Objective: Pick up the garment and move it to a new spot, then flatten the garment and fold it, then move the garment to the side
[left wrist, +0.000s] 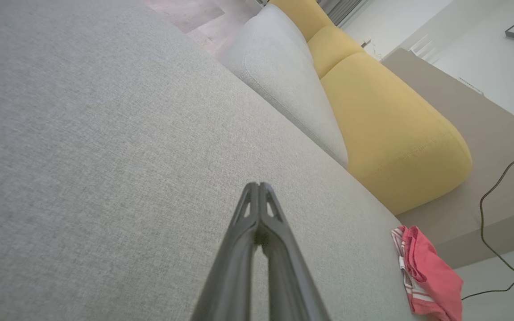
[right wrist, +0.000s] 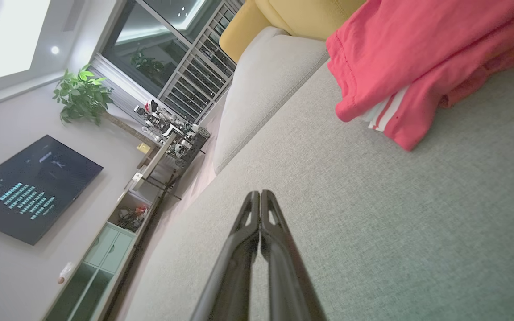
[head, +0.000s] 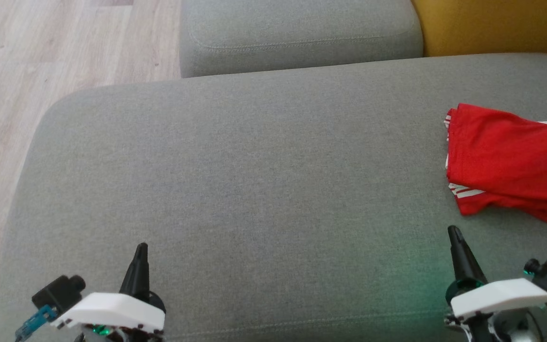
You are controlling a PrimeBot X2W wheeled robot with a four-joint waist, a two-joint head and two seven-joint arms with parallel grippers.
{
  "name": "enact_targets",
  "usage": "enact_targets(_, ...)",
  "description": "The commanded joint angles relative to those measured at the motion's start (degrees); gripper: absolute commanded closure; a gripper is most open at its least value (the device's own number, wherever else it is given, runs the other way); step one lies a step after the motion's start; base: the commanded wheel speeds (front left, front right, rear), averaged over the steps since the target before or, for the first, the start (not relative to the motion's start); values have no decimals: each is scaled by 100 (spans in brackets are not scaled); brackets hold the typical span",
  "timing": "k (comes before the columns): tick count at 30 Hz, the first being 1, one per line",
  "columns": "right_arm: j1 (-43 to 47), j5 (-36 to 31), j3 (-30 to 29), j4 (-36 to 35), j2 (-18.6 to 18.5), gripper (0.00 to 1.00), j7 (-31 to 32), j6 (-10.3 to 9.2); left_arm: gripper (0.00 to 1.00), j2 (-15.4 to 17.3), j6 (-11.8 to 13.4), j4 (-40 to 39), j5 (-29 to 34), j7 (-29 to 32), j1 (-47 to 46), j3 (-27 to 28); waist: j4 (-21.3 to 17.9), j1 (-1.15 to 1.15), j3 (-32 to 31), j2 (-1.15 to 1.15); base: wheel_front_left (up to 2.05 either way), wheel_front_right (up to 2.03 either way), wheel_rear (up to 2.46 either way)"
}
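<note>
- Head view: a broad grey seat cushion point(head: 254, 166) spreads across most of the scene, from the near edge to the back.
- Pale wooden floor point(head: 64, 42) lies past the cushion's left side.
- A second grey cushion point(head: 297, 33) sits just behind the big one, with a yellow cushion point(head: 487, 23) beside it on the right.
- The red garment point(head: 511, 156), white-striped at its edge, lies folded in layers on the big cushion's right side and runs off the right border.
- The left gripper point(head: 141, 248) hangs at the lower left, well apart from the garment, its two dark fingers clenched together on nothing.
- The right gripper point(head: 453, 232) hangs at the lower right, near the garment's front edge but apart from it, its fingers likewise pressed together and holding nothing.
</note>
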Motion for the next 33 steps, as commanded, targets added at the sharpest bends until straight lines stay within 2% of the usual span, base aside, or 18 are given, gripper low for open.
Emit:
enact_targets(1,-329,159,24,-176,-88,100,46,-1,100,74,-48,-140,-160,26,-354,196,-3,0,3,0,0,0,0)
enact_targets(33,-571,2202,-184,-132,-97,100,559,-2,100,62,-496,138,-2390,531,-722,784,-95,0,90,0,0,0,0)
